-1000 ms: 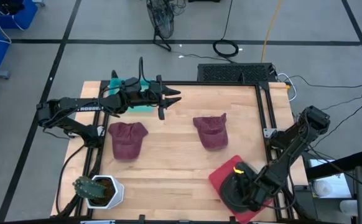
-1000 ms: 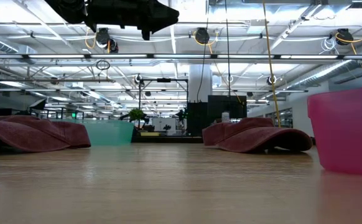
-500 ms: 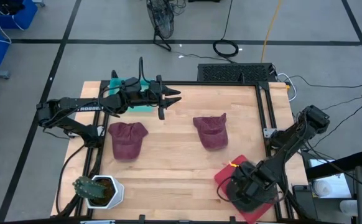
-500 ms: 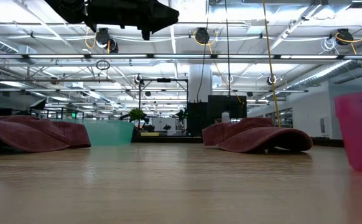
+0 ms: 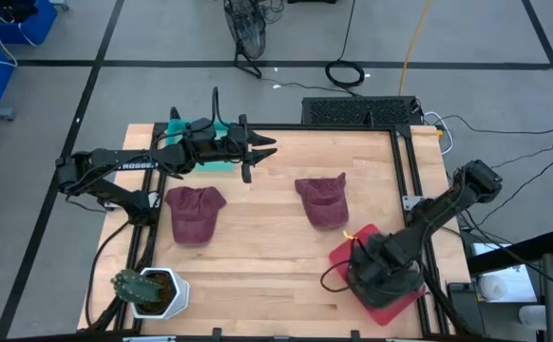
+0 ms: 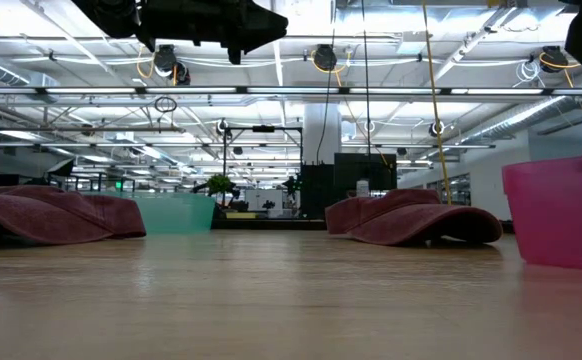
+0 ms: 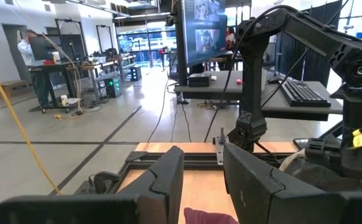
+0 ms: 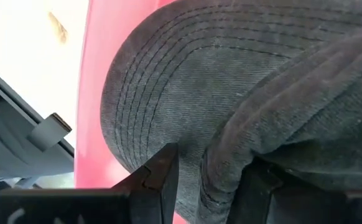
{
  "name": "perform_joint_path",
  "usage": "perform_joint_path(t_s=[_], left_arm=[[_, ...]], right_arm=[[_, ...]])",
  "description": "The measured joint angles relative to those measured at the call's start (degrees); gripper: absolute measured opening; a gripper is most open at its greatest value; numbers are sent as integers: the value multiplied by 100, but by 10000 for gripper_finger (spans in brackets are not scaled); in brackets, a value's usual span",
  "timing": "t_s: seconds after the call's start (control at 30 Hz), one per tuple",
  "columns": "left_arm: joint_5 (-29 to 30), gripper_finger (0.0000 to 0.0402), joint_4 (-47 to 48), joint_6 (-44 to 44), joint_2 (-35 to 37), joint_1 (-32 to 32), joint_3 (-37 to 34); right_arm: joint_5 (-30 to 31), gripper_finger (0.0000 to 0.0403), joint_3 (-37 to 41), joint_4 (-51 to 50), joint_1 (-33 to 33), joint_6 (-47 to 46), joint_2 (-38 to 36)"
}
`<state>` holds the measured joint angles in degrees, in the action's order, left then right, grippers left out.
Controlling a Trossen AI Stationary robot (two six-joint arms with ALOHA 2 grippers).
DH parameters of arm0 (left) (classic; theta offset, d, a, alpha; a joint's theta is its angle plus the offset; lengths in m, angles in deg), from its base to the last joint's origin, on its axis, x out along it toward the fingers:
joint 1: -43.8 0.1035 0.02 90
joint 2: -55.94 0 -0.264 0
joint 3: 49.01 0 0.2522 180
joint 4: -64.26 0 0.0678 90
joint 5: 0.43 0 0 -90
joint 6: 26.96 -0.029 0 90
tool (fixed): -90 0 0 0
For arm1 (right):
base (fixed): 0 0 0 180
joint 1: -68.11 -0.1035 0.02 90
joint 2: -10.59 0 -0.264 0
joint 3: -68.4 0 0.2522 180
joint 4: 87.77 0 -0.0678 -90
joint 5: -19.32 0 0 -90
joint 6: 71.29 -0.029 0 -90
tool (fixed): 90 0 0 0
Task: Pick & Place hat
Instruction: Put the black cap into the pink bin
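Your right gripper (image 8: pixel 209 186) pinches the dark hat (image 8: pixel 243 87) in the red bin (image 5: pixel 352 252) at the table's near-right corner; it looks soft and light, so grip its stiffer brim, while the left gripper (image 5: pixel 257 152) waits half-spread, empty.

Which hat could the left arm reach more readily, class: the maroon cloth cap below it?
Probably yes: the left gripper hovers beside the maroon cloth cap, nothing lies between, and its fingers stand apart, empty.

Left tool (image 7: pixel 203 180) fingers parted above wooden table (image 7: pixel 199 186), right arm (image 7: pixel 342 113) beyond, person (image 7: pixel 32 59) at far desk
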<state>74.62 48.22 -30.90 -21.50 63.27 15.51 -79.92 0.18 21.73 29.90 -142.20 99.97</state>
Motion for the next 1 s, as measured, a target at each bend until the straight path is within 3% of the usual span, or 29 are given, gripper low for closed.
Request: perform_joint_path(t_s=[0.17, 0.5, 1.0], left_arm=[[1, 120, 13, -2, -1, 2, 0], [1, 120, 17, 2, -1, 2, 0], [-1, 120, 104, -26, -1, 2, 0]], right_arm=[[-207, 113, -65, -75, 4, -585, -199], [448, 114, -714, -718, -4, -1452, -968], [-129, 114, -732, -407, -86, -1982, -1070]])
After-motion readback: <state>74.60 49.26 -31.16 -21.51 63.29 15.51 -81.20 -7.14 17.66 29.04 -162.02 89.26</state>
